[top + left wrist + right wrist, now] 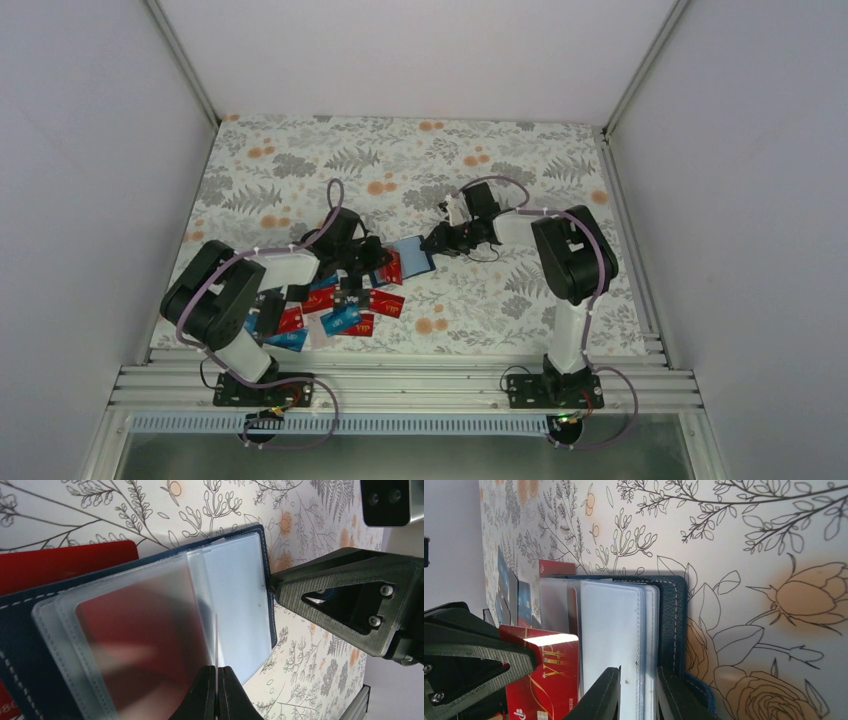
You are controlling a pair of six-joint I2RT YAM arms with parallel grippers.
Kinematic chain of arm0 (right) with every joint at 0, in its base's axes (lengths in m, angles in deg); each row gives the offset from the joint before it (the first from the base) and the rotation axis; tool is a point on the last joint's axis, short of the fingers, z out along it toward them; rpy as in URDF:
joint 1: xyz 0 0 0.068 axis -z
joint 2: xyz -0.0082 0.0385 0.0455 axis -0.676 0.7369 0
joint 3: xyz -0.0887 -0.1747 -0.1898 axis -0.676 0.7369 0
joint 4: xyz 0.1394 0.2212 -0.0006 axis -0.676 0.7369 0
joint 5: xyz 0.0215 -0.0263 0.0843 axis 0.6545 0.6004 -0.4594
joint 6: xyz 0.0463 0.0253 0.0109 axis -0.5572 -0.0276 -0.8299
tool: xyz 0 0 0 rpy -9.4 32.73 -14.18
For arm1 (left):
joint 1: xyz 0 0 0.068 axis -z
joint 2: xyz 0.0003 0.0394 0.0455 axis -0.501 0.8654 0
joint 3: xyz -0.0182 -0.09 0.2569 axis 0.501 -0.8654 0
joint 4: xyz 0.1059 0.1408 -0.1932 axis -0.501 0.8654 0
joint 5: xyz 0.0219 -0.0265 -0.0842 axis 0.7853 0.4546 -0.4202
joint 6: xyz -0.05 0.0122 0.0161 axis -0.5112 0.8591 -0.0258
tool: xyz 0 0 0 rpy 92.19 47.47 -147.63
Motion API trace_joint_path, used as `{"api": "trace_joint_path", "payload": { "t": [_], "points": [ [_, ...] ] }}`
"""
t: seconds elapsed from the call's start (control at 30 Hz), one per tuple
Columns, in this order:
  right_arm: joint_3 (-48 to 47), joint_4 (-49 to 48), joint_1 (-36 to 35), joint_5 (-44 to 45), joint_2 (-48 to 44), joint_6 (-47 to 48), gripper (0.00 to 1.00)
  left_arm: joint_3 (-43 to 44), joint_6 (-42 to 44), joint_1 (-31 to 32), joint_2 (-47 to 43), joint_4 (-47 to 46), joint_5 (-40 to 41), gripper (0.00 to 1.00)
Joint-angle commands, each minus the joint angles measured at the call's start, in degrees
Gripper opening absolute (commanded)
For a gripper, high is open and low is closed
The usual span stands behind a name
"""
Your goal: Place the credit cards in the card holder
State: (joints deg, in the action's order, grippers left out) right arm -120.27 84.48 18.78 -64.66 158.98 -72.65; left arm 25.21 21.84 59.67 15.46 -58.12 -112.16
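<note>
Holder [412, 255] sits open, lighter blue inside up, near table ctr, btwn the two grippers.

R gripper [639, 672]: jaws narrowly apart and closing on the holder's edge. The stack of clear sleeves [609, 630] fills the gap. The stitched navy cover runs along the outer finger; can't tell if it's inside the jaws too.

L gripper [217, 670]: jaws all but closed, pinching a red card [549, 680] w/ gold script. In the L wrist view the card is edge-on, a thin line rising from the fingertips, w/ its far edge against the frosted sleeves about mid-page. Can't tell if that edge is in a pocket or only resting on it. Red shows blurred thru one sleeve.

The grippers face each other from opposite sides, close, w/ only the holder btwn them. Can't tell if the holder rests flat or is lifted a bit.

Outward: a second red card [65, 565] sticks out past the cover on the L gripper's side. Loose cards [335, 312], red, light blue & dark, lie heaped and overlapping just beside the holder, toward the L arm's base and the near edge.

Room: open floral table [400, 160] runs behind both grippers to the far edge, plus a strip on the R. White walls [100, 150] close the L, R & far sides. A metal rail [400, 385] runs along the near edge.
</note>
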Motion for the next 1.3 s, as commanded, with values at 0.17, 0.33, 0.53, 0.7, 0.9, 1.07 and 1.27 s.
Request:
{"api": "trace_joint_path", "payload": {
  "t": [0.17, 0.33, 0.53, 0.7, 0.9, 1.07, 1.27],
  "points": [
    [2.52, 0.38, -0.33, 2.28, 1.52, 1.58, 0.21, 3.67, -1.97, -1.37, 3.65, 0.28, -4.68, 0.02],
    [2.41, 0.51, -0.33, 2.36, 1.56, 1.69, 0.21, 3.75, -3.2, -1.86, 3.67, 1.41, -5.2, 0.02],
    [2.27, 0.6, -0.28, 2.39, 1.8, 1.77, 0.21, 3.39, -4.13, -2.15, 1.93, 3.73, -4.24, 0.02],
    [2.16, 0.62, -0.27, 2.27, 2.02, 1.77, 0.21, 3.48, -3.94, -2.18, 2.16, 4.14, -4.1, 0.02],
    [2.13, 0.81, -0.33, 2.32, 2.03, 1.77, 0.21, 2.62, -4.05, -2.12, 3.32, 1.68, -4.85, 0.02],
    [2.13, 0.73, -0.3, 2.03, 2.35, 1.86, 0.21, 3.48, -3.73, -2.13, 5.0, 0.53, -5.65, 0.02],
    [2.22, 0.87, -0.33, 1.78, 2.71, 2.26, 0.21, 4.49, -3.47, -2.35, 6.13, 0.25, -5.65, 0.02]
  ]
}}
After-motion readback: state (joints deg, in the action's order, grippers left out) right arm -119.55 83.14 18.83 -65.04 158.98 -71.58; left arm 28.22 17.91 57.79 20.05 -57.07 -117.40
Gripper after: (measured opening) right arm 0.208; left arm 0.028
